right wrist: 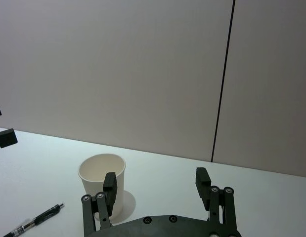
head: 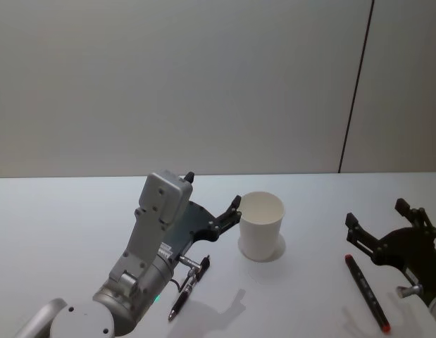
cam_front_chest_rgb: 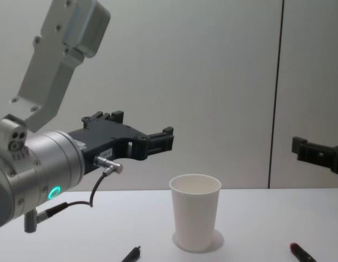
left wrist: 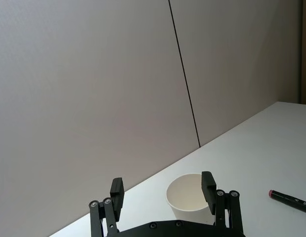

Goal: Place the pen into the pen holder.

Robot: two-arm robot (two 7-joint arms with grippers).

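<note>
- Plain white paper cup [head: 260, 225] upright, apparently empty; slim black pen [head: 183, 294] lies flat to its left, nearer me.
- Left gripper [head: 213, 191] wide, empty, hovering beside cup; right gripper [head: 376, 213] wide, parked.
- Grasp not begun; next I descend onto pen.

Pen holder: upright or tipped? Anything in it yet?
Upright and empty. The pen holder stands on its base, mouth up, nothing inside; the black pen and red-tipped pen both lie on the table.
</note>
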